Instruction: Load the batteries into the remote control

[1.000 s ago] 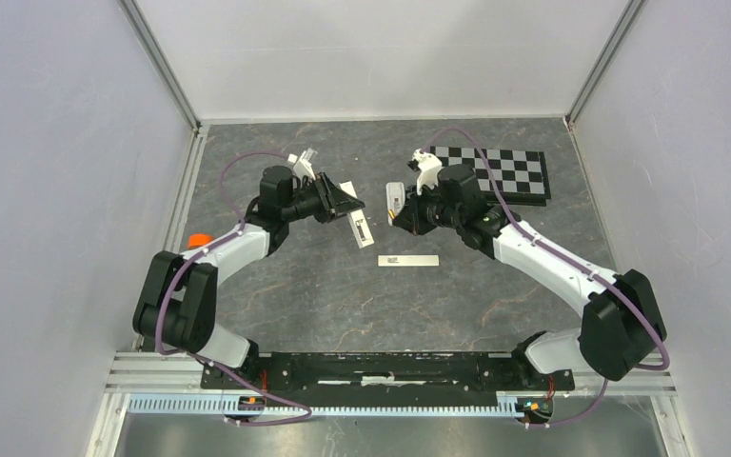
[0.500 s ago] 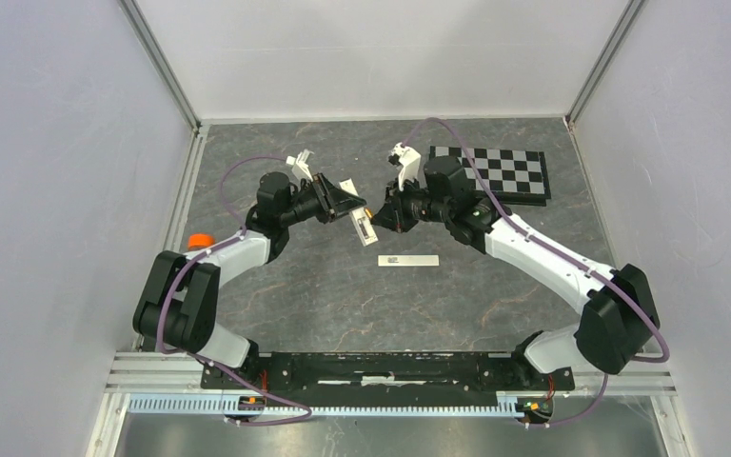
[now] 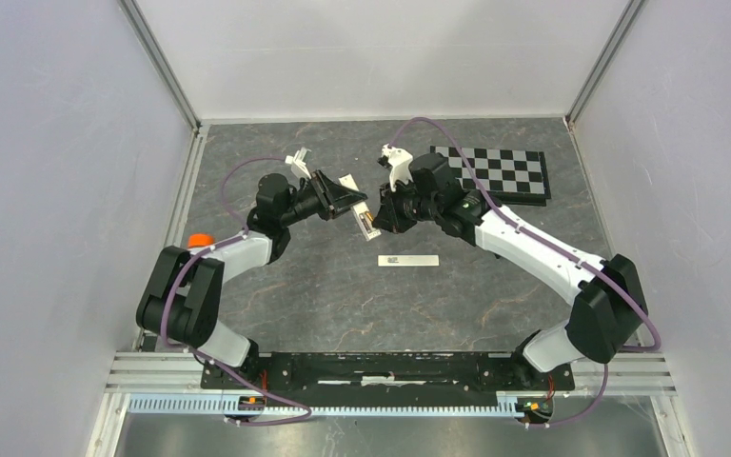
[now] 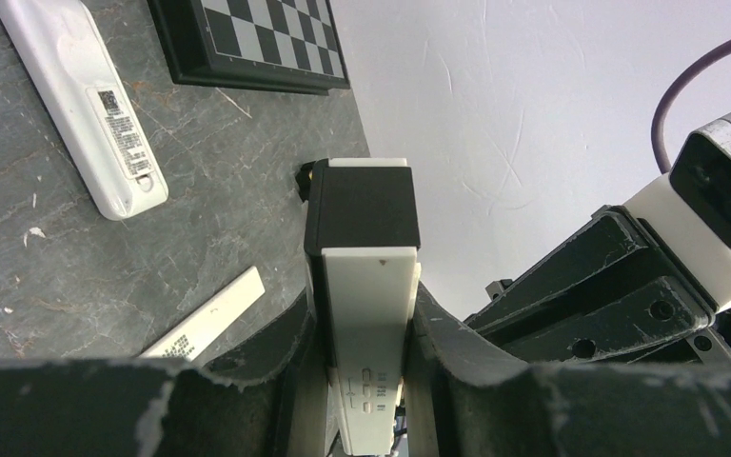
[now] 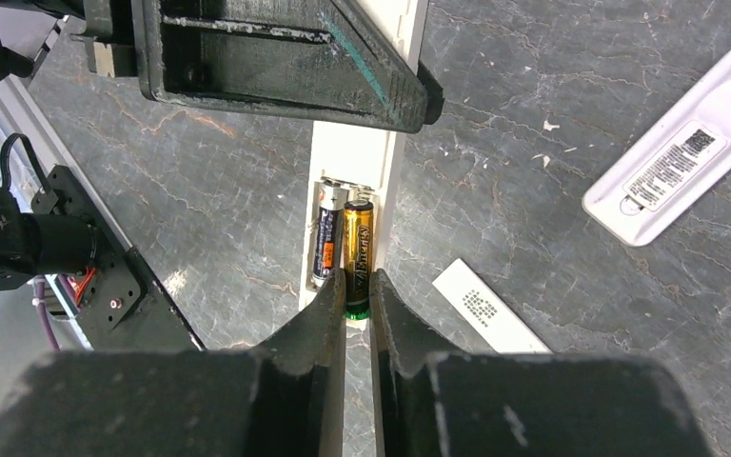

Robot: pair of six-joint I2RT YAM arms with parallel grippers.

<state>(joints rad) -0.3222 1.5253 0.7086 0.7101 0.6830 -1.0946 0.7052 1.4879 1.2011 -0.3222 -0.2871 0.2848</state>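
Note:
My left gripper (image 3: 354,202) is shut on the white remote control (image 3: 365,223) and holds it above the table; in the left wrist view the remote (image 4: 366,314) sits clamped between the jaws of the left gripper (image 4: 362,319). In the right wrist view the remote's (image 5: 352,152) back recess faces up. A dark battery with an orange band (image 5: 326,238) lies in the left slot. My right gripper (image 5: 352,286) presses its fingertips on the end of a gold-and-black battery (image 5: 358,248), which lies in the right slot. The right gripper (image 3: 381,217) meets the remote from the right.
A second white handset with a label (image 5: 671,171) lies on the table and also shows in the left wrist view (image 4: 86,105). A slim white strip (image 3: 407,260) lies in front of the grippers. A chessboard (image 3: 495,171) lies at the back right. An orange object (image 3: 198,239) sits at the left edge.
My right gripper has moved left to the remote held by the left gripper. The white handset seen beside it earlier is now hidden under the right arm. The left gripper shifted slightly.

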